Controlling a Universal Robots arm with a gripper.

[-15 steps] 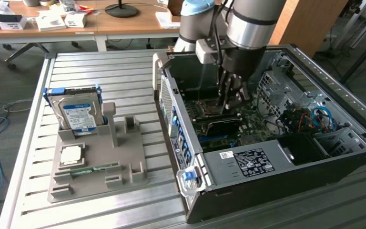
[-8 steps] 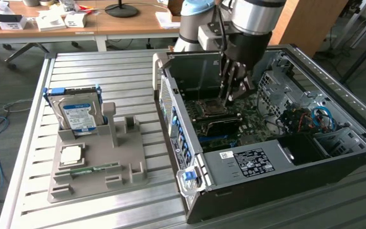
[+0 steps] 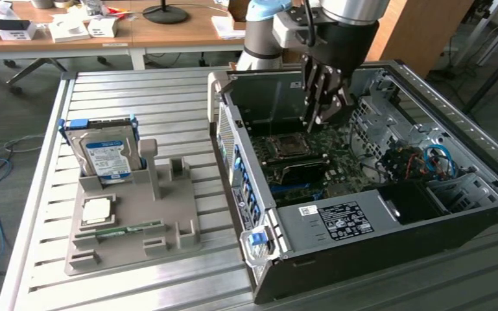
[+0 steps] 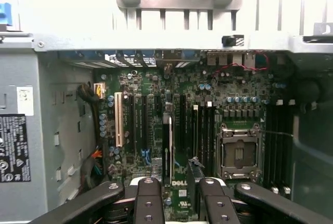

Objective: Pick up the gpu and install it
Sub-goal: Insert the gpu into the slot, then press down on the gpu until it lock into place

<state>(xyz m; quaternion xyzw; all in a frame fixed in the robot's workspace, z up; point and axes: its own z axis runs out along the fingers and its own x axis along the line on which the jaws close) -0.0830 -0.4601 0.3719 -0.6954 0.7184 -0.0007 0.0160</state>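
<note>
Hovering over one motherboard [image 4: 239, 86] — jaws empty above one gpu [image 4: 167, 141] edge-on.

One open computer case [image 3: 353, 214], one motherboard [image 4: 177, 130] inside, one bare processor socket [image 4: 238, 154]. One gripper [image 3: 325, 111] over the case, empty above one gpu [image 4: 168, 146] edge-on. One grey holder tray [image 3: 132, 223] on one slatted metal table [image 3: 137, 91]. One hard drive [image 3: 108, 155] upright in the tray, one memory stick [image 3: 128, 229], one square processor chip [image 3: 98, 211]. One wooden desk [image 3: 163, 29] behind.
</note>
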